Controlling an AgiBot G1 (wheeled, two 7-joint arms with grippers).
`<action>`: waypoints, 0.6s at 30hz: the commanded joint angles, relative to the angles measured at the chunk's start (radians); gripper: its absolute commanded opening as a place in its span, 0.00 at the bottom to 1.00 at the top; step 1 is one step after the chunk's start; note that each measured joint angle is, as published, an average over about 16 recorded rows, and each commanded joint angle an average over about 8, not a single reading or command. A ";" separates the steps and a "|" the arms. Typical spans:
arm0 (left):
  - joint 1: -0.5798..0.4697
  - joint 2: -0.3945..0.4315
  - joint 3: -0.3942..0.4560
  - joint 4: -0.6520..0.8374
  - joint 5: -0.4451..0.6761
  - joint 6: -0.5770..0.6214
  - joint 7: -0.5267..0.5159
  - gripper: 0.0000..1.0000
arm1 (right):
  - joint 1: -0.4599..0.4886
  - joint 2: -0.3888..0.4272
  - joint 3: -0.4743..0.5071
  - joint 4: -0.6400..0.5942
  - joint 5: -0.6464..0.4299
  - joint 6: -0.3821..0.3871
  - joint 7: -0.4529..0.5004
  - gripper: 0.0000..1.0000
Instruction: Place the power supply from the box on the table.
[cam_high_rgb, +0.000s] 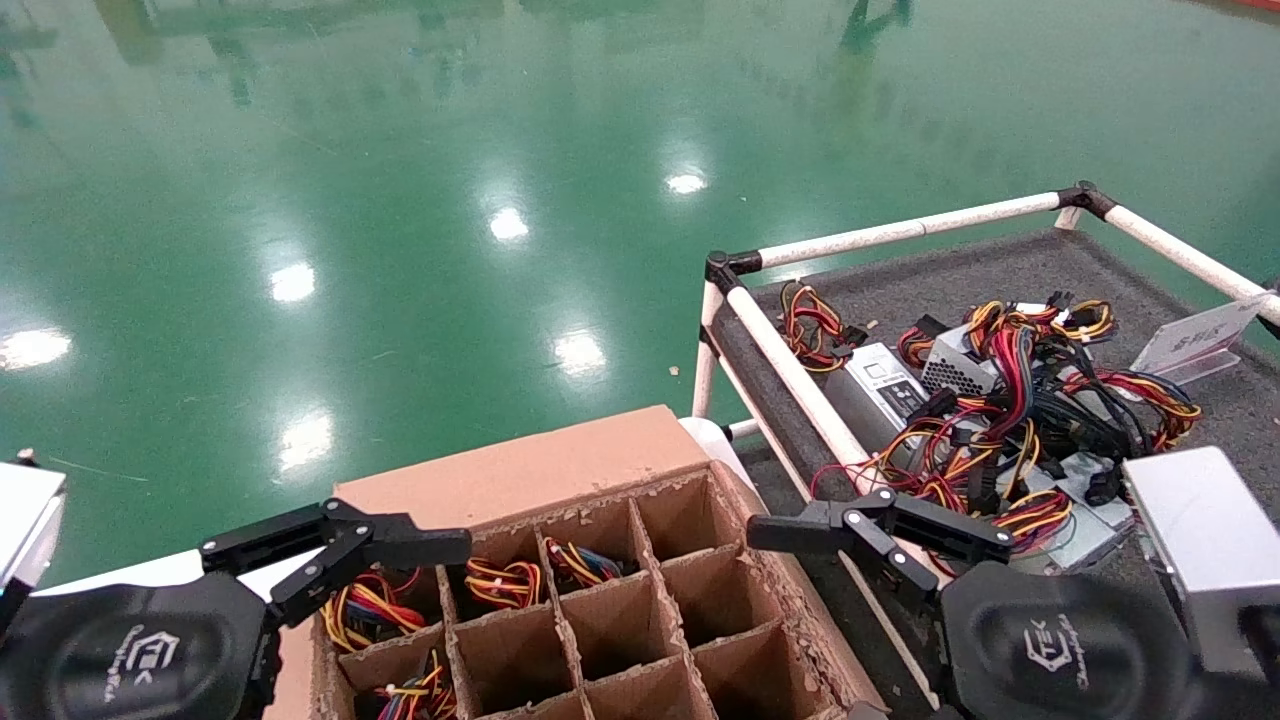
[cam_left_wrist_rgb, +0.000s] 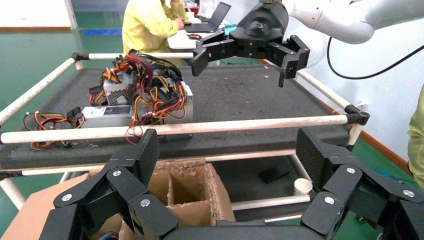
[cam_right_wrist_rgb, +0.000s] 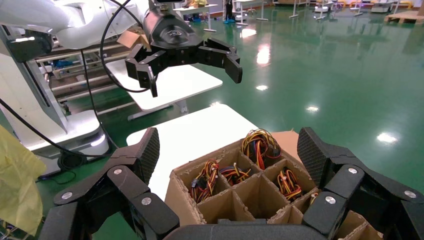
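Note:
The box (cam_high_rgb: 560, 470) stands low in the head view, a brown carton with ragged dividers. Only wire bundles of power supplies (cam_high_rgb: 505, 582) show in its cells; their metal bodies are hidden. The right wrist view shows the box (cam_right_wrist_rgb: 235, 200) and bundles (cam_right_wrist_rgb: 260, 145) from close by. My left gripper (cam_high_rgb: 335, 545) hovers over the box's left side, open and empty. My right gripper (cam_high_rgb: 880, 540) hangs open and empty between the box and the table (cam_high_rgb: 1000, 270), above the near rail. Each wrist view shows the other arm's gripper: right (cam_left_wrist_rgb: 240, 70), left (cam_right_wrist_rgb: 192, 75).
A tangled pile of power supplies with wires (cam_high_rgb: 1000, 420) lies on the table, with a white sign (cam_high_rgb: 1195, 340) behind it. White pipe rails (cam_high_rgb: 800, 385) frame the table. A paper cup (cam_left_wrist_rgb: 302, 186) sits on a lower shelf. A person in yellow (cam_left_wrist_rgb: 150, 25) sits beyond.

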 joint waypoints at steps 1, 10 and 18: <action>0.000 0.000 0.000 0.000 0.000 0.000 0.000 1.00 | 0.000 0.000 0.000 0.000 0.000 0.000 0.000 1.00; 0.000 0.000 0.000 0.000 0.000 0.000 0.000 1.00 | 0.000 0.000 0.000 0.000 0.000 0.000 0.000 1.00; 0.000 0.000 0.000 0.000 0.000 0.000 0.000 0.59 | 0.000 0.000 0.000 0.000 0.000 0.000 0.000 1.00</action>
